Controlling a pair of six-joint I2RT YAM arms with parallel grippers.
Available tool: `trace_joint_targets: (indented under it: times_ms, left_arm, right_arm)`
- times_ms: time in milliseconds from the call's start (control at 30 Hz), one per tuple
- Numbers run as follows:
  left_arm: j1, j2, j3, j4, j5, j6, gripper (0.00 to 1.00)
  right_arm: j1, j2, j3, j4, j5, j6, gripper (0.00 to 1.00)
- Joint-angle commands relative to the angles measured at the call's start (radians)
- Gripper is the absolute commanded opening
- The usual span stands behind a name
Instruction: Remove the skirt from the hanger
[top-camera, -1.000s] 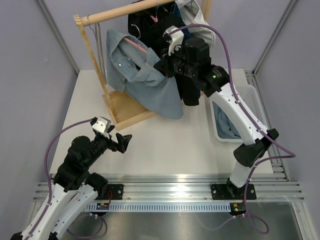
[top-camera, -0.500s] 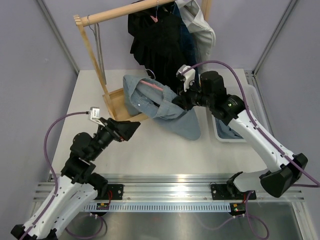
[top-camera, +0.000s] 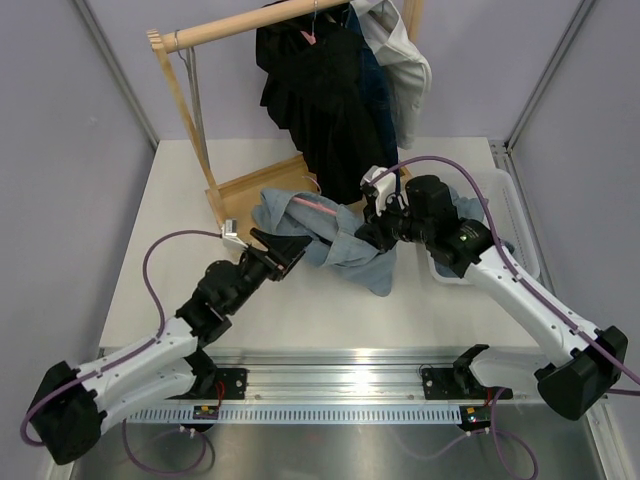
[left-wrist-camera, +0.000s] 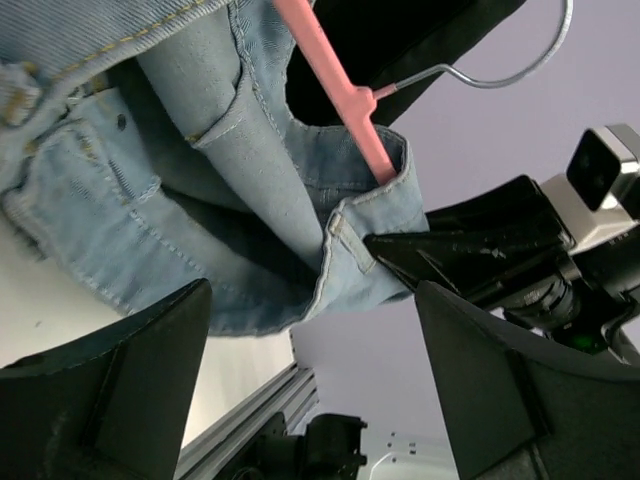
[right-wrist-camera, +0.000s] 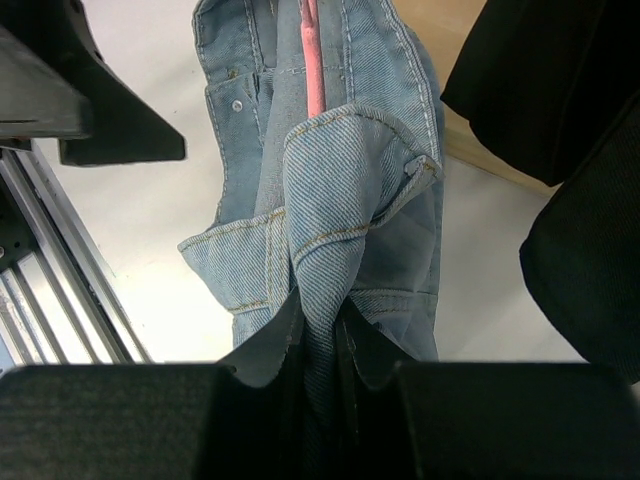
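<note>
Pale blue denim, that is the skirt (top-camera: 335, 245), bunching low over the worktop (top-camera: 330, 305) in front of the wooden rack (top-camera: 238, 26); whether it is touching the surface I cannot tell. The pink hanger (top-camera: 318, 208) is running through its waistband. The right tool (top-camera: 372, 232) is pinching a fold of the denim, jaws nearly closed on the cloth. The left tool (top-camera: 283, 252) is facing the skirt's other side, jaws wide open and gripping nothing. Dark garments (top-camera: 320, 95) are hanging on the rack behind, and a white bin (top-camera: 522, 232) is sitting at the right.
</note>
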Motion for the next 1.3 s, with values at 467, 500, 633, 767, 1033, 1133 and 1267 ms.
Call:
trace_joint_targets:
  times_ms: [467,500,633,767,1033,1133,1267]
  left_arm:
    - [-0.042,0.389,0.17,0.447,-0.248,-0.194,0.68]
    - [-0.042,0.4,0.177,0.447,-0.248,-0.197,0.68]
    - [-0.042,0.441,0.206,0.447,-0.254,-0.215,0.65]
    - [-0.042,0.483,0.231,0.454,-0.248,-0.229,0.59]
    - [-0.04,0.533,0.246,0.458,-0.248,-0.247,0.51]
    - [-0.035,0.54,0.252,0.454,-0.249,-0.247,0.49]
    - [-0.028,0.547,0.263,0.447,-0.249,-0.244,0.48]
  right_arm:
    - [0.016,-0.143,-0.075,0.083,0.012,-0.055,0.0]
    - [0.019,-0.146,-0.081,0.081,0.018,-0.06,0.0]
    - [0.027,-0.155,-0.089,0.08,0.026,-0.066,0.0]
    - [0.038,-0.158,-0.094,0.078,0.041,-0.075,0.0]
    - [0.048,-0.166,-0.097,0.078,0.046,-0.083,0.0]
    - [0.051,-0.172,-0.1,0.075,0.049,-0.085,0.0]
    - [0.05,-0.173,-0.094,0.074,0.048,-0.083,0.0]
